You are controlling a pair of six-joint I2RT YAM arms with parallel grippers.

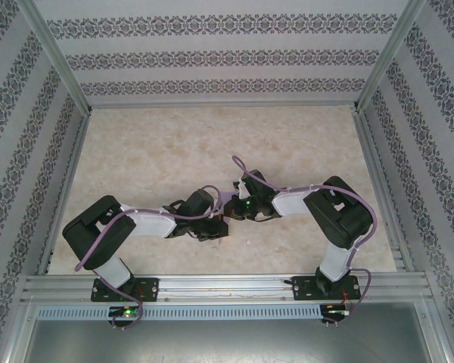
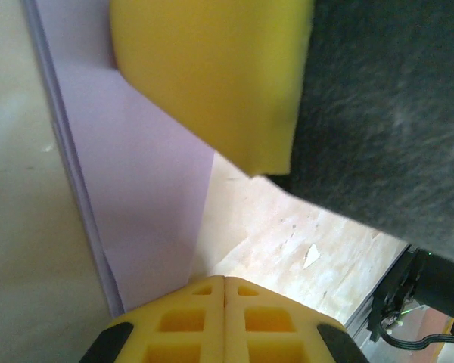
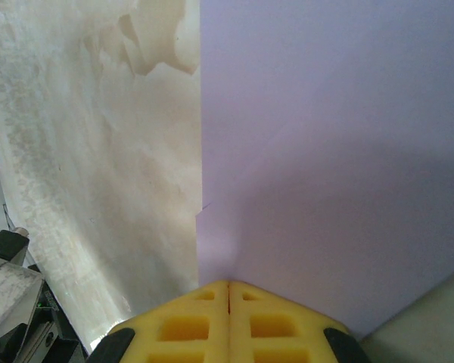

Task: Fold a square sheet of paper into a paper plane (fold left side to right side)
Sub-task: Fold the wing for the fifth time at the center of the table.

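The square sheet of paper (image 3: 333, 151) is lavender and lies flat on the table, with stacked layers showing along its left edge (image 2: 83, 189). My right gripper (image 3: 228, 286) is shut, its yellow tips resting on the sheet close to the paper's left edge. My left gripper (image 2: 225, 280) is also shut, with its tips at the lower edge of the paper (image 2: 151, 189). A yellow finger (image 2: 212, 76) of the right gripper hangs over the sheet just ahead of it. From above, both grippers (image 1: 219, 225) (image 1: 240, 210) meet at the table's middle and cover the paper.
The pale marbled tabletop (image 1: 212, 144) is boxed in by patterned walls (image 1: 219, 53). An aluminium rail (image 1: 227, 286) runs along the near edge between the arm bases. A small white chip (image 2: 312, 255) marks the surface to the right of the left gripper.
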